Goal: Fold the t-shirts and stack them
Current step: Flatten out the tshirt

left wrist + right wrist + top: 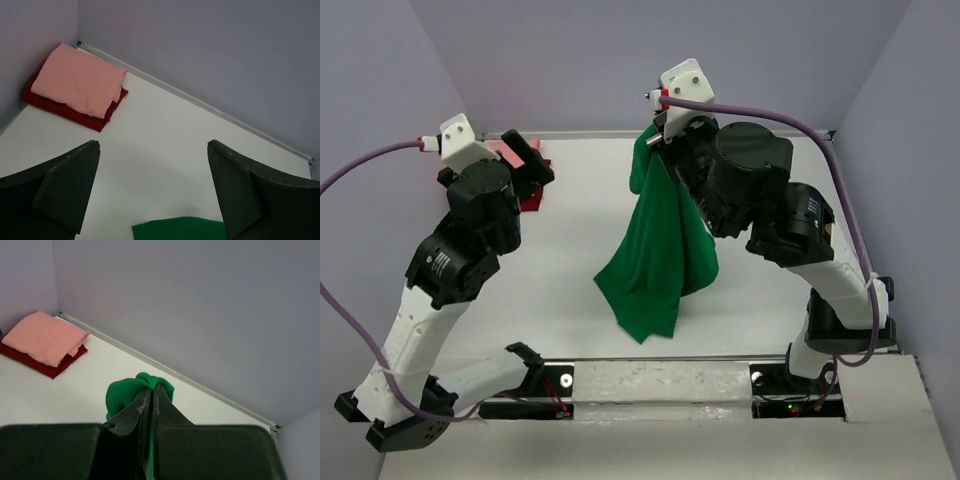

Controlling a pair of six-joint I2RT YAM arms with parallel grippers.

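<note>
A bright green t-shirt (pixel 660 250) hangs from my right gripper (pixel 653 143), which is raised at the back middle of the table and shut on a bunch of its cloth (pixel 142 385). Its lower hem trails on the table (pixel 642 318). In the back left corner lies a folded salmon-pink t-shirt (pixel 80 80) on top of a folded dark red t-shirt (pixel 60 107). My left gripper (pixel 152 165) hovers open near that stack with nothing between its fingers. A green edge (pixel 177 229) shows at the bottom of the left wrist view.
Grey walls (pixel 620 60) close the table at the back and both sides. A metal rail (pixel 165 369) runs along the back edge. The white table surface (pixel 560 250) lies between the stack and the hanging shirt. The arm bases (pixel 660 385) stand at the near edge.
</note>
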